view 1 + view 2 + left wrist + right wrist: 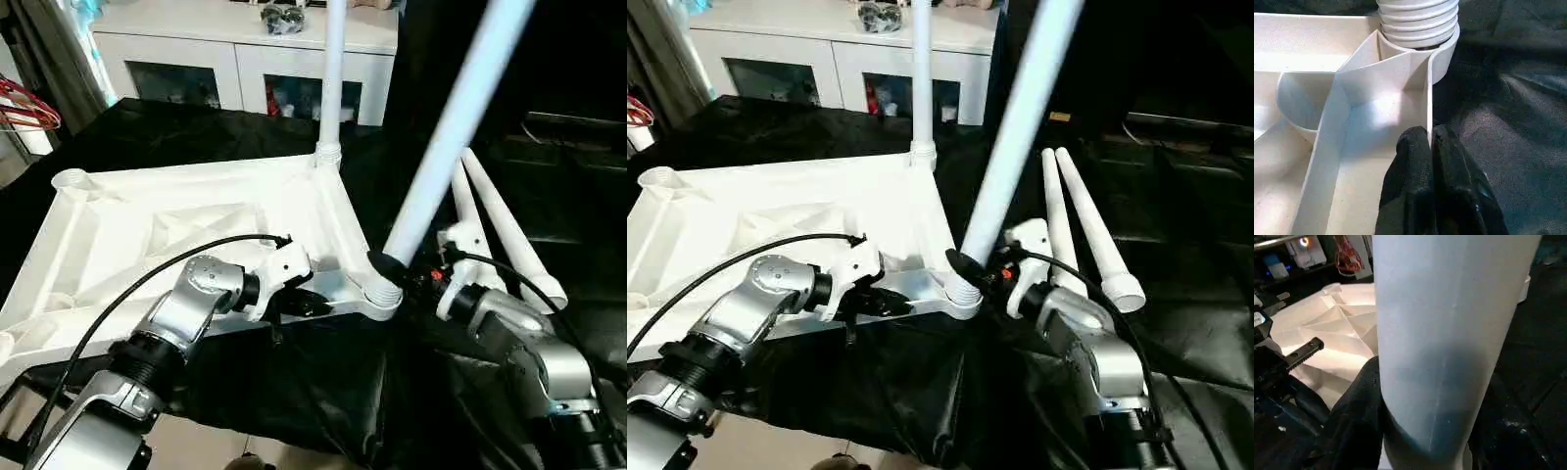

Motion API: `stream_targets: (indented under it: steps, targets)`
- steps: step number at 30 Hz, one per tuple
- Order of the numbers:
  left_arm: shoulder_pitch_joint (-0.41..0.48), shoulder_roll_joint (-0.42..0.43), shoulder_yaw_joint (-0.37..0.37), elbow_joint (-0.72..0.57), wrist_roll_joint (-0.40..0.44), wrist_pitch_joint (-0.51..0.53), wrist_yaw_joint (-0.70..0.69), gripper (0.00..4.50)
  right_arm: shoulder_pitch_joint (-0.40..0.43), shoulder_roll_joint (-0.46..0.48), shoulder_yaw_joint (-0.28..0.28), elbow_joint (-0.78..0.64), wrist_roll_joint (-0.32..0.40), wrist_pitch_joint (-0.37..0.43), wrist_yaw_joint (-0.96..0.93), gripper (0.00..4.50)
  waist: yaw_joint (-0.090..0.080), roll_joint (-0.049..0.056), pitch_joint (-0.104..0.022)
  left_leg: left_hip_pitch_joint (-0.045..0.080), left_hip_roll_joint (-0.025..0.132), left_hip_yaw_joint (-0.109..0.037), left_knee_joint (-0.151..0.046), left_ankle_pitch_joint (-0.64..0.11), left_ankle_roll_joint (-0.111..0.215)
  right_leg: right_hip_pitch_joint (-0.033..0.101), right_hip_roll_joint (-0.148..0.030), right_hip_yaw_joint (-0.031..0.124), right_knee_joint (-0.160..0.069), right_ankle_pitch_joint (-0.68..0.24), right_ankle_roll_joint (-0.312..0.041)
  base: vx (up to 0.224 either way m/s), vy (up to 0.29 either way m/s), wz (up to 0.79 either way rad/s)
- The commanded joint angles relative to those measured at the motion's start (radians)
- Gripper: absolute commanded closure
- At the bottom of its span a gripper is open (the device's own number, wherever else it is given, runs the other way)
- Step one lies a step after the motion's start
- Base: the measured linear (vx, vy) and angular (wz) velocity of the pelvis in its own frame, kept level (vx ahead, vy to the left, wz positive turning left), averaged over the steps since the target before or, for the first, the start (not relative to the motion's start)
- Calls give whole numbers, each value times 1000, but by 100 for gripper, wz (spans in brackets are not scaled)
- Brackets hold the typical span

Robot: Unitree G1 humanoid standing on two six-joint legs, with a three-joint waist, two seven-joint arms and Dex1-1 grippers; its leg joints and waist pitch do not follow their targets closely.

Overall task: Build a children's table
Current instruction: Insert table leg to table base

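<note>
head pair overhead, wrist cameras close

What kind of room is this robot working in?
Probably a lived-in home room, not a factory. A white cabinet with glass doors stands behind, clothes hangers hang to one side, and the upturned table top lies on a black cloth.

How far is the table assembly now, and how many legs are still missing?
One leg already stands upright in the far corner socket of the upside-down tabletop. The right gripper grips a second leg at the near corner socket, still tilted, while the left gripper pinches the tabletop's rim. Two loose legs lie on the black cloth, waiting.
</note>
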Motion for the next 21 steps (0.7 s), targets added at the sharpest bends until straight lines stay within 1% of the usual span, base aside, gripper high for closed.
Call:
stream_targets:
  steps: [1, 3, 4, 5, 7, 9, 11, 12, 13, 14, 16, 18, 19, 20, 21]
  targets:
    - [-13, -11, 12, -21, -7, -5, 0, 450, 47, 1, -2, 55, -14, 3, 0, 263, -1, -1, -76, 23, 55, -23, -82, -244, -4, 39, -94, 50, -91, -288, -195, 0, 0, 0]
    - [-16, -12, 13, -14, -6, -8, 3, 450, 63, 2, -6, 56, -12, -8, -3, 263, -1, -2, -75, 20, 55, -25, -85, -243, -3, 41, -92, 48, -89, -286, -194, 0, 0, 0]
    - [-17, -12, 14, -12, -5, -8, 3, 450, 67, 1, -5, 55, -14, -10, -5, 263, 0, -1, -76, 21, 55, -25, -85, -244, -3, 41, -92, 48, -89, -286, -193, 0, 0, 0]
    - [-18, -12, 14, -10, -4, -9, 3, 450, 72, -1, -3, 53, -18, -13, -8, 263, -1, 8, -76, 22, 55, -25, -86, -255, -7, 39, -91, 48, -92, -289, -193, 0, 0, 0]
    - [-19, -12, 14, -7, -2, -11, 4, 450, 80, -9, 8, 46, -38, -21, -11, 263, 0, 5, -75, 23, 55, -25, -86, -266, -8, 39, -91, 49, -92, -294, -192, 0, 0, 0]
    - [-21, -13, 14, -3, 0, -14, 8, 450, 85, -17, 26, 34, -62, -32, -11, 263, 1, 5, -76, 21, 55, -26, -86, -259, -8, 41, -92, 49, -92, -293, -189, 0, 0, 0]
    - [-22, -15, 15, -1, 1, -16, 10, 450, 85, -17, 35, 25, -72, -36, -15, 263, 0, 7, -75, 22, 55, -26, -87, -265, -8, 40, -91, 48, -93, -302, -187, 0, 0, 0]
    - [-22, -16, 16, 1, 1, -16, 12, 450, 85, -16, 39, 19, -76, -39, -16, 263, 0, 5, -75, 22, 55, -26, -87, -269, -8, 39, -92, 48, -93, -309, -186, 0, 0, 0]
    - [-23, -18, 17, 2, 2, -17, 13, 450, 85, -13, 42, 15, -80, -43, -19, 263, 0, 5, -75, 22, 55, -26, -88, -271, -8, 39, -92, 49, -93, -313, -185, 0, 0, 0]
    - [-23, -18, 17, 3, 2, -17, 14, 450, 84, -13, 43, 14, -81, -45, -20, 263, 0, 6, -74, 22, 55, -27, -88, -277, -9, 38, -92, 49, -95, -325, -182, 0, 0, 0]
    - [-23, -20, 17, 5, 3, -19, 16, 450, 88, -3, 38, 12, -74, -48, -27, 263, 0, 2, -73, 24, 56, -27, -89, -286, -10, 37, -93, 49, -97, -339, -179, 0, 0, 0]
    - [-24, -20, 17, 6, 4, -19, 17, 450, 90, 0, 36, 12, -72, -50, -29, 263, -1, 3, -72, 24, 56, -27, -90, -294, -12, 36, -92, 49, -98, -348, -176, 0, 0, 0]
    - [-23, -21, 18, 7, 4, -20, 18, 450, 94, 9, 29, 11, -60, -52, -34, 263, -1, 4, -72, 24, 56, -28, -91, -298, -13, 36, -93, 49, -98, -352, -176, 0, 0, 0]
    - [-23, -22, 19, 7, 5, -20, 20, 450, 100, 16, 24, 10, -53, -59, -37, 263, 0, 2, -72, 25, 57, -28, -91, -301, -13, 35, -94, 50, -98, -353, -176, 0, 0, 0]
    - [-23, -22, 20, 8, 6, -21, 21, 450, 111, 27, 14, 7, -40, -62, -44, 263, -1, 3, -71, 24, 57, -28, -92, -304, -12, 34, -95, 51, -99, -355, -177, 0, 0, 0]
